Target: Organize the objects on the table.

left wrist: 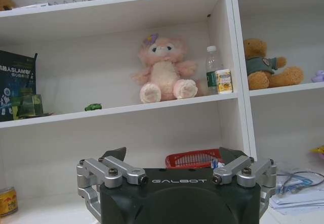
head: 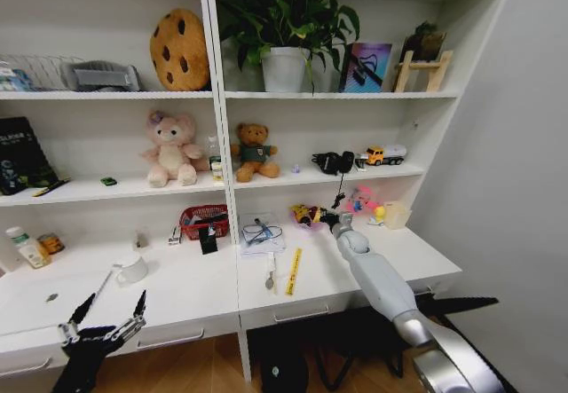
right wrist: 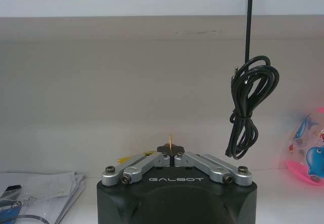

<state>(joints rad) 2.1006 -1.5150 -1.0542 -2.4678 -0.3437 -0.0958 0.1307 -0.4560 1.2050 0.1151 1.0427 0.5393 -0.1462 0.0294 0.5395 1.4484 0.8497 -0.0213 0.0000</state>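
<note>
Your right gripper (head: 330, 218), centre frame, pinches a thin orange sliver; the left gripper (head: 111, 310), lower left, spreads black pointed fingers above the glossy white table (head: 191, 291).

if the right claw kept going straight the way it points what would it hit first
Probably the white back wall under the shelf; the hanging black cable sits off to one side. The right claw is shut on something small; depth is unclear.

White desk (head: 191, 291) and shelves; a red basket (head: 205, 220) at twelve o'clock, a yellow ruler (head: 293, 271) just below centre frame, a pink plush bear (head: 171, 150), a brown bear (head: 255, 152), and a brown, dark-spotted cookie cushion (head: 179, 50).
</note>
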